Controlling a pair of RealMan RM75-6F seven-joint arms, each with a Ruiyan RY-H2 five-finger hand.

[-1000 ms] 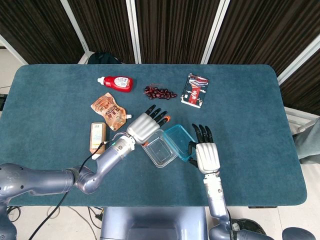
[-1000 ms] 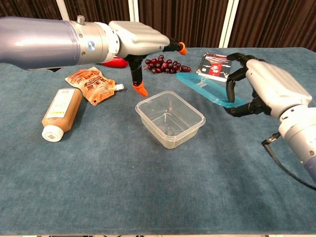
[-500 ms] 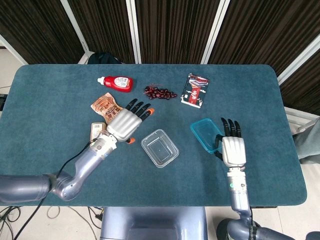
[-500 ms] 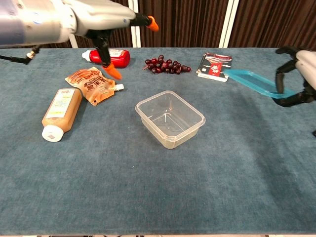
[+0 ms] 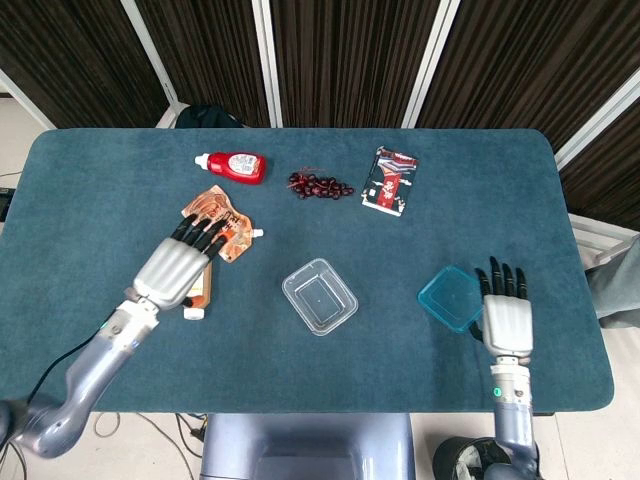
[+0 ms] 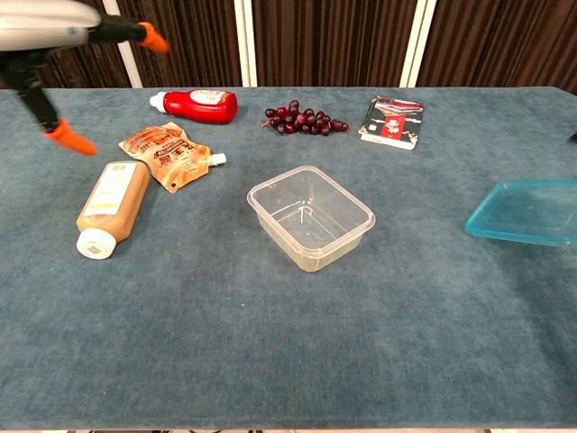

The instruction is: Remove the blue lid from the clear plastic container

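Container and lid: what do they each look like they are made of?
The container looks like thin clear plastic: the table's blue cloth shows through its walls, and its rim catches glossy highlights. The lid looks like translucent blue plastic, smooth with a raised edge. Either could be a similar rigid material; the pictures cannot confirm.

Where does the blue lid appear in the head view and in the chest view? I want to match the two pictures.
Head view: the blue lid lies lower right on the table, just left of the right hand.
Chest view: the lid lies at the right edge, partly cut off.
Shared landmark: the clear container, to the lid's left in both.
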